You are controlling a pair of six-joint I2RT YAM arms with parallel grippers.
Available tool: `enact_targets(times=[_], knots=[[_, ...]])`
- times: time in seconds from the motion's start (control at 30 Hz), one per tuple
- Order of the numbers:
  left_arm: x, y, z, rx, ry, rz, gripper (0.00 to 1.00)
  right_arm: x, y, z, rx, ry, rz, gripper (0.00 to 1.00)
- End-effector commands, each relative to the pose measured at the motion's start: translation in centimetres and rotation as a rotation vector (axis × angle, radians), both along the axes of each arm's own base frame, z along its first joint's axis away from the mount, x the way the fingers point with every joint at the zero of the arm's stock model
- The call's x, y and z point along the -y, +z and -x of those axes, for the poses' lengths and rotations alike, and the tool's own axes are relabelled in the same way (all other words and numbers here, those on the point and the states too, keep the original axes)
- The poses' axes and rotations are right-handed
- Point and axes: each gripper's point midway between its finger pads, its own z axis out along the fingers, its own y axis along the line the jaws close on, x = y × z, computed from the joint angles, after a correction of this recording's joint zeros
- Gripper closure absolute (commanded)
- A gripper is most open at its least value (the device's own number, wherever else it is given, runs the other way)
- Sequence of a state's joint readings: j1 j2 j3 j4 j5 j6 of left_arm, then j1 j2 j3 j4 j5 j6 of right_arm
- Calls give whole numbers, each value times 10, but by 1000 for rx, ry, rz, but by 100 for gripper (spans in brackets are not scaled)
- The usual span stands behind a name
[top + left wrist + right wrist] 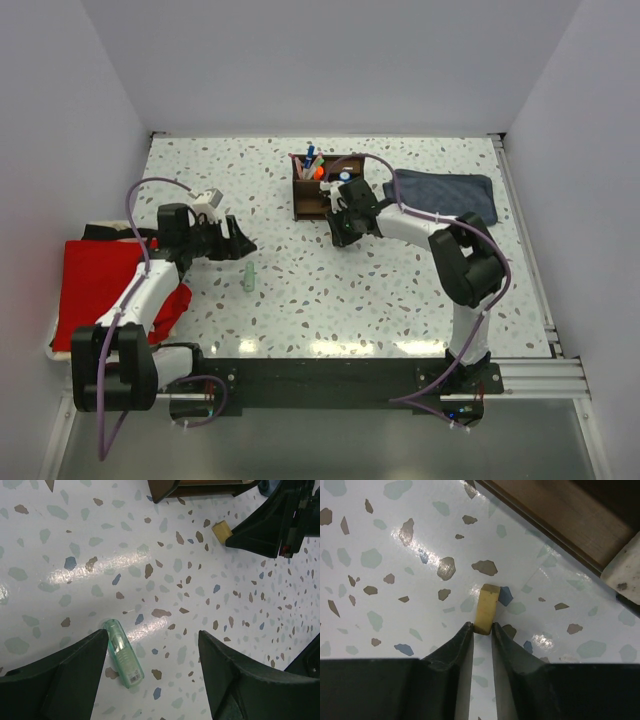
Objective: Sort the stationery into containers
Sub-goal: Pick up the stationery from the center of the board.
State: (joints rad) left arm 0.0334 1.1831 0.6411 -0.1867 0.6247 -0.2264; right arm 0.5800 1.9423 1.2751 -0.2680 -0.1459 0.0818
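Observation:
The dark brown wooden organizer [325,182] stands at the back middle of the table with several pens upright in it. Its lower edge shows in the right wrist view [560,515] and in the left wrist view [200,487]. My right gripper [481,627] is shut on a small tan bit [487,607], low over the table just in front of the organizer [345,232]. The tan bit also shows in the left wrist view [221,531]. My left gripper [152,645] is open and empty. A pale green tube [123,653] lies flat beside its left finger, also seen from above [249,277].
A folded blue-grey cloth [445,192] lies right of the organizer. A red cloth [105,285] lies at the left table edge under the left arm. A pale block [625,575] sits at the right edge of the right wrist view, by the organizer.

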Motion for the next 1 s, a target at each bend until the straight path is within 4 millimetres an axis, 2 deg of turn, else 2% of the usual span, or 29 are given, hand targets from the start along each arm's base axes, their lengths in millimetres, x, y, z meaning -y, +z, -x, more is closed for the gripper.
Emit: enact_targets(times=[0.0,0.1,0.13,0.2,0.27,0.37,0.4,0.53,0.73,0.97], knots=[[-1,8,-6,42,8,18,22,-9,14,-20,76,-7,-11,83],[0,8,-7,41,8,23,22,-7,11,-20,80,-19,9,88],[0,9,-8,46,8,23,22,-7,11,-20,81,-20,10,94],[0,8,-9,42,8,26,22,-8,12,-20,85,-15,10,100],[0,9,-10,42,8,25,22,-8,16,-20,86,-9,5,100],[0,10,-11,42,5,27,22,-9,37,-18,101,-10,-17,100],[0,10,-11,43,6,26,22,-10,53,-19,123,-15,-38,100],[0,9,-12,40,7,31,22,-10,84,-14,144,-36,-83,100],[2,10,-16,39,5,41,22,-6,101,-25,193,-103,-85,100],[1,13,-19,42,5,38,22,-1,105,-47,202,-224,-83,100]])
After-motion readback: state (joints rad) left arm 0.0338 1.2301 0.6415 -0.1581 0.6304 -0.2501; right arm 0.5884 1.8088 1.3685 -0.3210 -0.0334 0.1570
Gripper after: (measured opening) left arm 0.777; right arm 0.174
